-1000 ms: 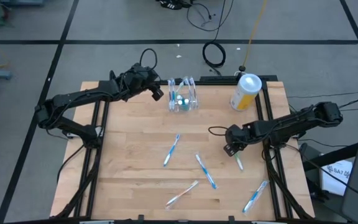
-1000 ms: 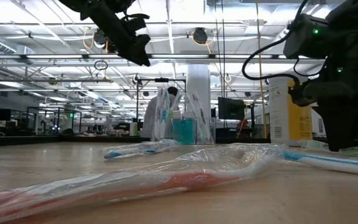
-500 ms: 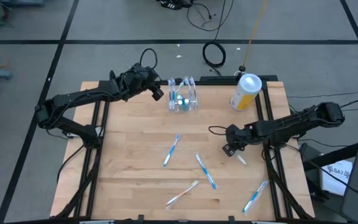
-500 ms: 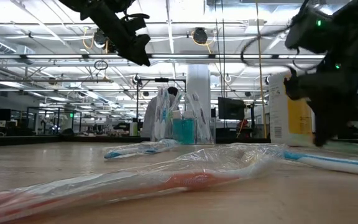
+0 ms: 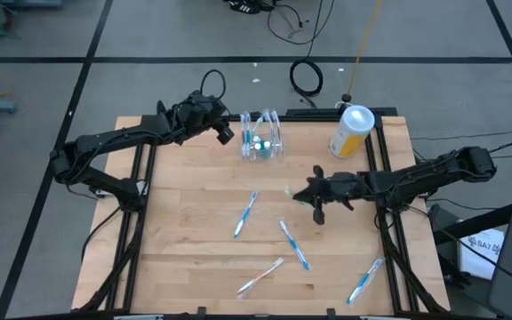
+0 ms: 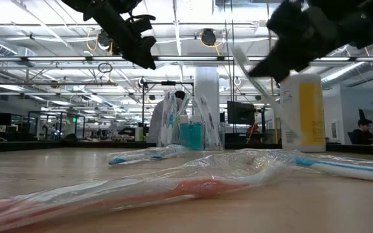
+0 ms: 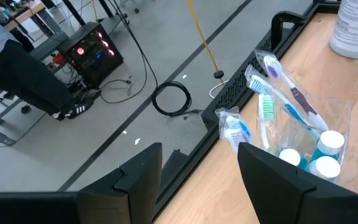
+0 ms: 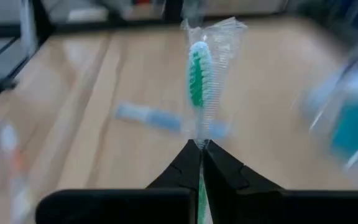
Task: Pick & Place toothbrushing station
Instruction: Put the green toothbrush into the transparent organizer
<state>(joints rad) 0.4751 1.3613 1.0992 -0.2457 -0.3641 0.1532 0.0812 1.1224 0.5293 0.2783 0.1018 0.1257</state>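
Note:
The toothbrushing station (image 5: 262,140) is a clear holder with several wrapped brushes and white-capped bottles of blue-green liquid in it, standing on its base at the table's far middle (image 6: 186,126) (image 7: 303,124). My left gripper (image 5: 225,133) (image 7: 197,180) hovers open just left of it, raised above the table. My right gripper (image 5: 302,195) (image 8: 200,149) is right of the table's middle, raised and shut on a wrapped green-bristled toothbrush (image 8: 197,81) (image 6: 251,71). My right gripper pinches the wrapped toothbrush between its two fingertips (image 8: 219,167), on the shaft just below the bristle head (image 8: 199,138). The fingers come nearly level from the table's right. The head end sticks out beyond them toward the holder, and the brush is lifted clear of the table.
Several wrapped toothbrushes lie loose on the wood: one left of middle (image 5: 245,214), one at the middle (image 5: 293,244), one near the front (image 5: 260,277), one front right (image 5: 364,280). A yellow canister with a white lid (image 5: 352,131) (image 6: 301,110) stands at the far right.
My right gripper has shut on the green toothbrush that lay near the table's right edge. It has then risen and gone toward the table's middle, tipping from pointing down to nearly level and rolling. The toothbrush is now lifted clear of the table.

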